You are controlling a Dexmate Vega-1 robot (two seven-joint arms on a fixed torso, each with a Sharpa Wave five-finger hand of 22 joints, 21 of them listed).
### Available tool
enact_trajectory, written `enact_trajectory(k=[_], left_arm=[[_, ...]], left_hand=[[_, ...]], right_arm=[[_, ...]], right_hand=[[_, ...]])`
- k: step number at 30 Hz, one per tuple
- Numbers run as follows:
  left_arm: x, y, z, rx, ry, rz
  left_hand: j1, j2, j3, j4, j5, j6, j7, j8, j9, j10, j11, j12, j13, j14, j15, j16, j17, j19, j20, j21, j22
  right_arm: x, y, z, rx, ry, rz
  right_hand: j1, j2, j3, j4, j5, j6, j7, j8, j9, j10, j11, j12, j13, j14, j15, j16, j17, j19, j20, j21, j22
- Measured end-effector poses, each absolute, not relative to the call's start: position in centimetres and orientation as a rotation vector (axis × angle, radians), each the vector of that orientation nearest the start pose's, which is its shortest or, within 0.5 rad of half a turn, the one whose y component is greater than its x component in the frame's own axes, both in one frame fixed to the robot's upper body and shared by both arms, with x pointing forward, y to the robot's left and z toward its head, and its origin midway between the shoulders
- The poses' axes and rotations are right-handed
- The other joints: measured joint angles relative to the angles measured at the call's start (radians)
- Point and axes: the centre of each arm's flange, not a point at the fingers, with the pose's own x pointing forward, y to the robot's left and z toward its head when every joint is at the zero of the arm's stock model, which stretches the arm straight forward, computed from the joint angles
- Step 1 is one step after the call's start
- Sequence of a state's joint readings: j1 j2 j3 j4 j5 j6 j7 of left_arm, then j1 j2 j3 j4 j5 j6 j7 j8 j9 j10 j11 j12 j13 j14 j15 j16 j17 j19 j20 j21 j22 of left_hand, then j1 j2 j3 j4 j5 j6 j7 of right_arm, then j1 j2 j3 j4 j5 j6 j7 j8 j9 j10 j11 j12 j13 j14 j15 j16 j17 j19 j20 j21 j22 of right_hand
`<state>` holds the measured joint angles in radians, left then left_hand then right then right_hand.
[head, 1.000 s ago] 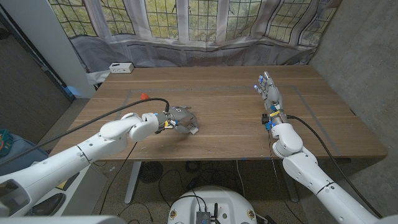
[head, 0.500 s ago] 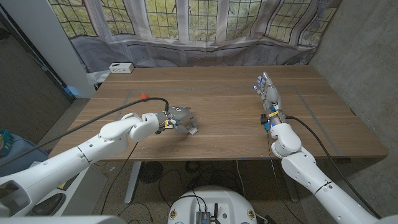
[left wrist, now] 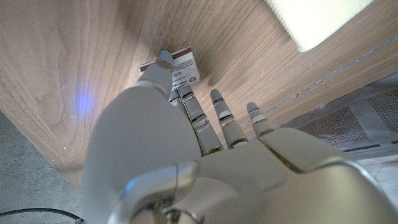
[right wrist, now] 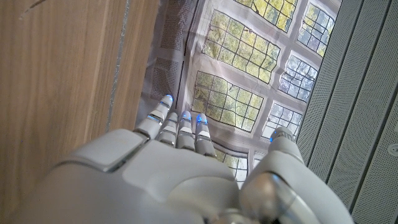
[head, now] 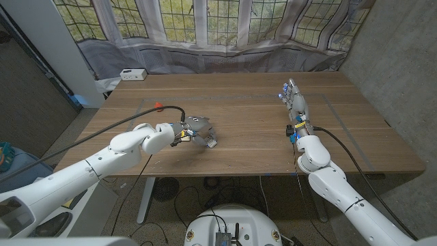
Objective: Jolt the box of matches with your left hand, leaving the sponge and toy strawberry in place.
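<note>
Fingers [left wrist: 186, 102] touching the matchbox [left wrist: 184, 66].

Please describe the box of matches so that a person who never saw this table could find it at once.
On the wooden table, look at its near left part, where the left hand reaches in. The box of matches lies at its fingertips: small and flat, with a white label and a reddish edge, unlike the pale sponge.

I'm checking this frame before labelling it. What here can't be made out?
- Matchbox: mostly hidden under the left hand in the head view; its print is too small to read in the left wrist view.
- Sponge: cut off by the left wrist picture's edge.
- Strawberry: just a small red speck, head view.
- Right hand: too small to judge contact with the table.
</note>
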<state>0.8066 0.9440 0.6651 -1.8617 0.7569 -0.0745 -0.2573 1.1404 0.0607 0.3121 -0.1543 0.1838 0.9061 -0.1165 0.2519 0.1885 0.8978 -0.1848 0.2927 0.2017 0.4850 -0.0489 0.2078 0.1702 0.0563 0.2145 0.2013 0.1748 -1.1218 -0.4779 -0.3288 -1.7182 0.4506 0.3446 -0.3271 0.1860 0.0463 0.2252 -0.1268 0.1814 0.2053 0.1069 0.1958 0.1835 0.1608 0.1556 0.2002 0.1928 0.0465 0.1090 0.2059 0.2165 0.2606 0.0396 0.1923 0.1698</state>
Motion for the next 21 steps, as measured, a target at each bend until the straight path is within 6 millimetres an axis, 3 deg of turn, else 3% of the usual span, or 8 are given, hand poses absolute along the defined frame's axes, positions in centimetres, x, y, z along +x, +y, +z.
enact_trajectory(k=[15, 21], left_arm=[[56.6, 19.7, -3.2, 1.876, -0.635, -0.344], [56.3, 20.1, -2.0, 1.866, -0.639, -0.316]], left_hand=[[0.019, 0.007, -0.004, 0.004, -0.008, 0.022, 0.0, -0.006, 0.008, 0.001, -0.001, 0.0, 0.0, 0.021, 0.001, 0.0, 0.0, 0.019, -0.002, 0.0, 0.0], [0.019, 0.007, -0.005, 0.004, -0.011, 0.031, 0.006, -0.008, 0.006, 0.009, 0.002, 0.0, 0.046, 0.021, 0.001, 0.0, 0.0, 0.019, -0.002, 0.0, 0.0]], right_arm=[[55.4, -23.8, -3.9, 0.104, -0.775, 0.05], [55.2, -23.9, -3.8, 0.105, -0.781, 0.05]], right_hand=[[0.0, 0.0, 0.0, 0.0, 0.0, 0.0, 0.0, 0.0, 0.0, 0.0, 0.0, 0.0, 0.0, 0.0, 0.0, 0.0, 0.0, 0.0, 0.0, 0.0, 0.0], [0.0, 0.0, 0.0, 0.0, 0.0, 0.0, 0.0, 0.0, 0.0, 0.0, 0.0, 0.0, 0.0, 0.0, 0.0, 0.0, 0.0, 0.0, 0.0, 0.0, 0.0]])
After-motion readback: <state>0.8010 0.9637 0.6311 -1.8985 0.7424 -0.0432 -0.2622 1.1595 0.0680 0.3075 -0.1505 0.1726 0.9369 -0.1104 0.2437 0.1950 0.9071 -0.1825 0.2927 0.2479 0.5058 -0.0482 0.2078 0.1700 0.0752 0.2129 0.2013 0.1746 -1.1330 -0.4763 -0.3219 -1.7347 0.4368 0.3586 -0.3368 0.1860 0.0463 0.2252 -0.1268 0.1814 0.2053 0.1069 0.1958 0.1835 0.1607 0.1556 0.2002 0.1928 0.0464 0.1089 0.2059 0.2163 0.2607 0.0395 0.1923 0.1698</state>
